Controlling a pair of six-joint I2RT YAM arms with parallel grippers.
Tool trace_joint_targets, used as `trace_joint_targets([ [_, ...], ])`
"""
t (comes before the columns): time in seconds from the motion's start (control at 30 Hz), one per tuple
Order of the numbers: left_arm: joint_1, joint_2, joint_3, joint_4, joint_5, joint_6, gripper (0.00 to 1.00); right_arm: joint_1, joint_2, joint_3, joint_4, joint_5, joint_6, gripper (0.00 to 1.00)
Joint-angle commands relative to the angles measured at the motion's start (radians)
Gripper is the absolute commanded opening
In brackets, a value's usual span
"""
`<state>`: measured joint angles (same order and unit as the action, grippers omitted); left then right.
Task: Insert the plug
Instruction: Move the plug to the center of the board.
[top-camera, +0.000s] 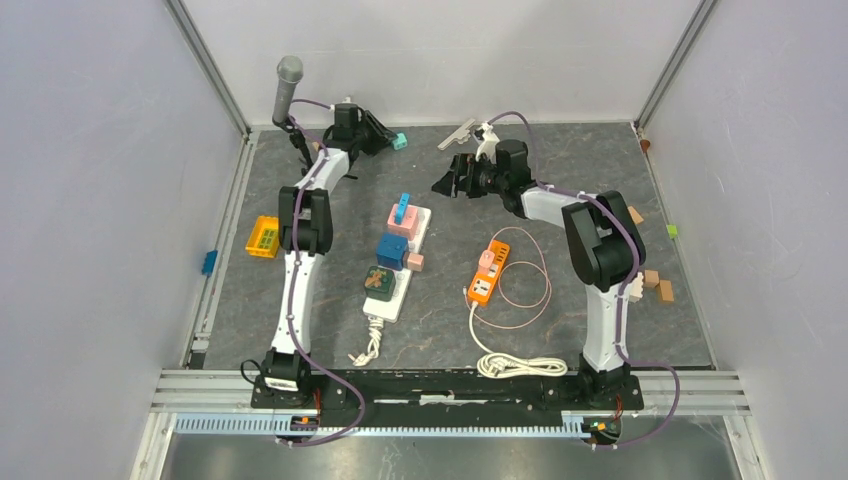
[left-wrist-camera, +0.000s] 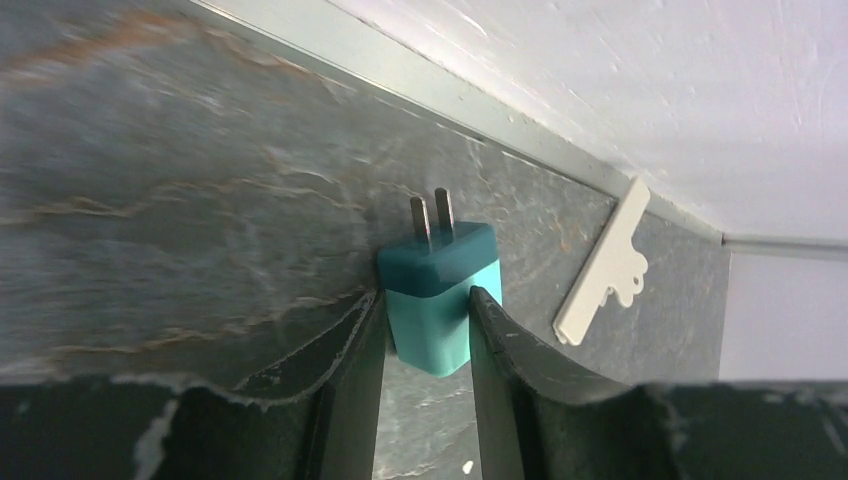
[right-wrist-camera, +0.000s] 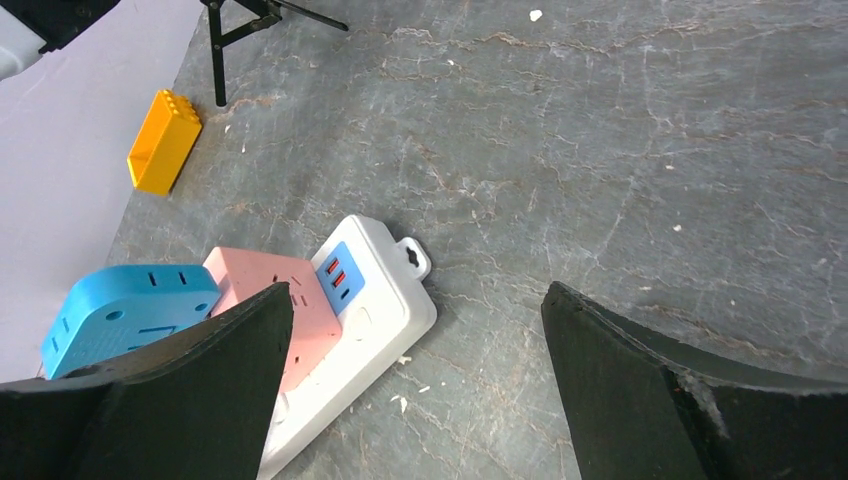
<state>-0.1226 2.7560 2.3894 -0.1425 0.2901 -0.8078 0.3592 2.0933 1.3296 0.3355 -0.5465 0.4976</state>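
Note:
A teal plug (left-wrist-camera: 440, 300) with two metal prongs pointing away sits between my left gripper's (left-wrist-camera: 428, 296) fingers, which press on both its sides. In the top view the plug (top-camera: 399, 141) and left gripper (top-camera: 386, 141) are at the back of the table, left of centre. A white power strip (top-camera: 385, 300) lies mid-table carrying pink, blue and green adapters. An orange power strip (top-camera: 488, 272) lies to its right. My right gripper (top-camera: 450, 182) hangs open above the mat, nothing between its fingers. In the right wrist view the gripper (right-wrist-camera: 418, 292) is just right of the white strip's (right-wrist-camera: 385, 310) end.
A flat white piece (left-wrist-camera: 603, 262) lies near the back wall, right of the plug. A yellow brick (top-camera: 263, 237) sits at the left. A grey cylinder (top-camera: 286, 90) stands in the back left corner. Wooden blocks (top-camera: 658, 285) lie at the right edge. A pink cable loop (top-camera: 525, 285) lies to the right of the orange strip.

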Motion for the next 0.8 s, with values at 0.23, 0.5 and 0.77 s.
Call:
trace_joint_targets([
  [0.23, -0.072, -0.038, 0.027, -0.105, 0.029, 0.149, 0.4, -0.042, -0.11, -0.081, 0.04, 0.008, -0.018, 0.98],
  [0.5, -0.056, -0.033, 0.022, 0.021, -0.024, 0.019, 0.7, -0.052, -0.12, -0.101, 0.047, 0.008, -0.021, 0.98],
  [0.77, -0.063, 0.062, 0.121, -0.014, 0.083, -0.014, 0.63, -0.055, -0.113, -0.106, 0.046, 0.003, -0.019, 0.98],
])
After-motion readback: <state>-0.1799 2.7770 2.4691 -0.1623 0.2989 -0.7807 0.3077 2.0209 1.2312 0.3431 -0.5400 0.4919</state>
